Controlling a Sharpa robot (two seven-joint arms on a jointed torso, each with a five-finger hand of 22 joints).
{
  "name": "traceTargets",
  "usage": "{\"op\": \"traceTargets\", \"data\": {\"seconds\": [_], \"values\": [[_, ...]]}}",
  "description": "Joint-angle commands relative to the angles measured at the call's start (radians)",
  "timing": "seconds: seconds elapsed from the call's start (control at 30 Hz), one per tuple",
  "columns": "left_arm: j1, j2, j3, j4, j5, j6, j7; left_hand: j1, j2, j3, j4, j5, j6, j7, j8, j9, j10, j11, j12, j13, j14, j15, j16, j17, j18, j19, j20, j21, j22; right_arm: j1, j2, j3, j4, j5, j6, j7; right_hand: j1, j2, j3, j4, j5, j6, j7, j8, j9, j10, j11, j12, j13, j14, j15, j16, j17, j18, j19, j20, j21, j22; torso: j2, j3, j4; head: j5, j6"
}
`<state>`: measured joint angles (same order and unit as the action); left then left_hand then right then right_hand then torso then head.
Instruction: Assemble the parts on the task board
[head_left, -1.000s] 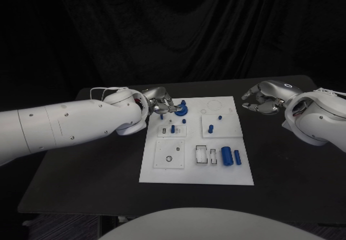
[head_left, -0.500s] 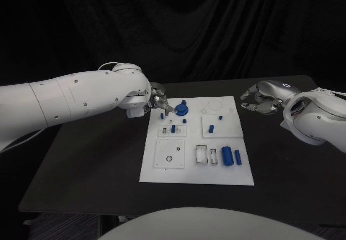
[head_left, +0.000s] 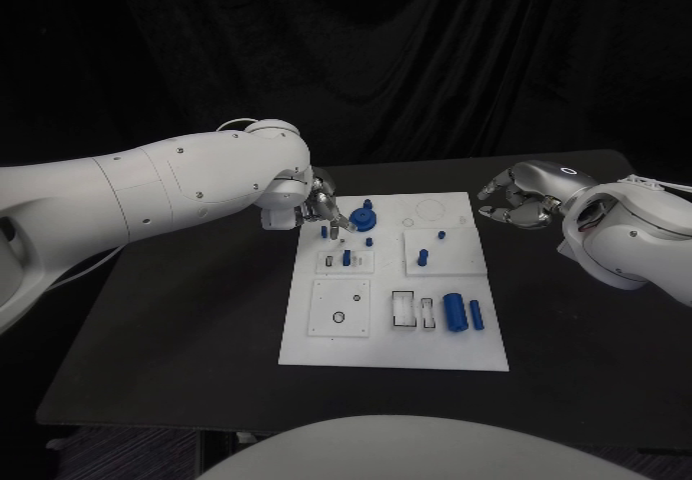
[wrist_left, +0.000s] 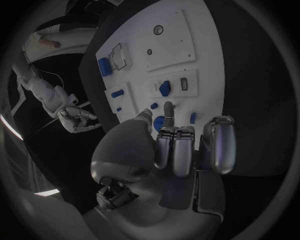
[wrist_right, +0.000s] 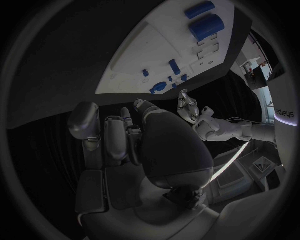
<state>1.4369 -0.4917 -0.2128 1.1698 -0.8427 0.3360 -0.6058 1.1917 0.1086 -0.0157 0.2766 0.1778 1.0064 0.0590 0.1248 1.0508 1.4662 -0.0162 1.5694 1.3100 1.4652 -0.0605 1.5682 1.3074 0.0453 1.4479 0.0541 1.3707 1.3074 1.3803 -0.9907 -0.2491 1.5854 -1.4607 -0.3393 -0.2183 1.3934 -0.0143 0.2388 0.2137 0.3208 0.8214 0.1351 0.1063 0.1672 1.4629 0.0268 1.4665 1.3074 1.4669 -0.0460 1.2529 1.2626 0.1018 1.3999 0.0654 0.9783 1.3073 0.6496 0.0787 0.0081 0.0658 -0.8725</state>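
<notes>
The white board (head_left: 397, 290) is seen in the middle of the black table (head_left: 173, 330). Small blue parts are spread over it. A round blue knob (head_left: 364, 217) is stood near the board's far left corner. Just beside it, a small blue peg is stood in a little white block. Another blue peg (head_left: 423, 257) is stood on the square block to the right. Two bigger blue rolls (head_left: 462, 311) are laid side by side near the board's right edge, next to some white slots with dark frames. A small dark ring (head_left: 338, 318) is seen on the near left block.

The left hand (head_left: 320, 212) is held over the far left corner of the board, right next to the knob. Its fingertips (wrist_left: 167, 107) are pointed down at the board, close to the knob and a peg. It cannot be told whether something is pinched or touched there.

The right hand (head_left: 516, 198) is kept off the board, past its far right corner, above the table. Its fingers (wrist_right: 115, 135) are curled in, and nothing is seen in them.
</notes>
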Motion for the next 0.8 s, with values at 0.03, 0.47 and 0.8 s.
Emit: {"op": "traceTargets", "data": {"seconds": [0.03, 0.47, 0.8], "values": [[-0.009, 0.01, 0.001, -0.013, 0.021, 0.036, -0.015, 0.007, 0.0, 0.003, -0.008, 0.009, 0.01, -0.002, -0.006, -0.004, 0.105, 0.005, 0.001, 0.261, 0.106, 0.003, 0.003, 0.263, 0.004, 0.007, 0.001, 0.004, 0.198, -0.002, 0.0, 0.001, 0.001, -0.002, 0.007, -0.012, 0.007, 0.003, 0.008, 0.0, 0.004, 0.007, -0.001, -0.003, -0.001, -0.002, 0.007, -0.004, 0.153, 0.028, 0.006, -0.003, -0.001, 0.009, -0.007, 0.0, -0.004, 0.067, 0.004, -0.0032, -0.0019, 0.003, 0.0], [-0.044, 0.04, 0.001, -0.057, 0.021, 0.035, -0.012, 0.017, 0.004, 0.01, -0.017, 0.021, 0.014, -0.002, -0.014, -0.016, 0.105, 0.004, 0.001, 0.261, 0.106, 0.002, 0.003, 0.263, 0.005, 0.006, 0.0, 0.002, 0.197, -0.002, -0.004, 0.001, 0.008, -0.002, 0.008, -0.014, 0.007, 0.003, 0.008, 0.0, 0.004, 0.007, -0.001, -0.003, -0.001, -0.002, 0.007, -0.004, 0.153, 0.028, 0.006, -0.003, -0.001, 0.009, -0.007, 0.0, -0.004, 0.067, 0.004, -0.002, -0.0034, 0.003, 0.0], [-0.06, 0.046, 0.001, -0.062, 0.021, 0.036, -0.007, 0.018, 0.005, 0.012, -0.018, 0.025, 0.014, -0.002, -0.015, -0.018, 0.105, 0.004, 0.001, 0.261, 0.106, 0.002, 0.003, 0.263, 0.005, 0.005, 0.0, 0.0, 0.196, -0.002, -0.003, 0.001, 0.009, -0.002, 0.008, -0.013, 0.007, 0.003, 0.009, -0.001, 0.004, 0.008, -0.001, -0.004, -0.002, -0.003, 0.007, -0.005, 0.152, 0.028, 0.006, -0.003, -0.001, 0.009, -0.007, 0.001, -0.007, 0.066, 0.001, -0.0006, -0.0026, 0.004, 0.0]]}}
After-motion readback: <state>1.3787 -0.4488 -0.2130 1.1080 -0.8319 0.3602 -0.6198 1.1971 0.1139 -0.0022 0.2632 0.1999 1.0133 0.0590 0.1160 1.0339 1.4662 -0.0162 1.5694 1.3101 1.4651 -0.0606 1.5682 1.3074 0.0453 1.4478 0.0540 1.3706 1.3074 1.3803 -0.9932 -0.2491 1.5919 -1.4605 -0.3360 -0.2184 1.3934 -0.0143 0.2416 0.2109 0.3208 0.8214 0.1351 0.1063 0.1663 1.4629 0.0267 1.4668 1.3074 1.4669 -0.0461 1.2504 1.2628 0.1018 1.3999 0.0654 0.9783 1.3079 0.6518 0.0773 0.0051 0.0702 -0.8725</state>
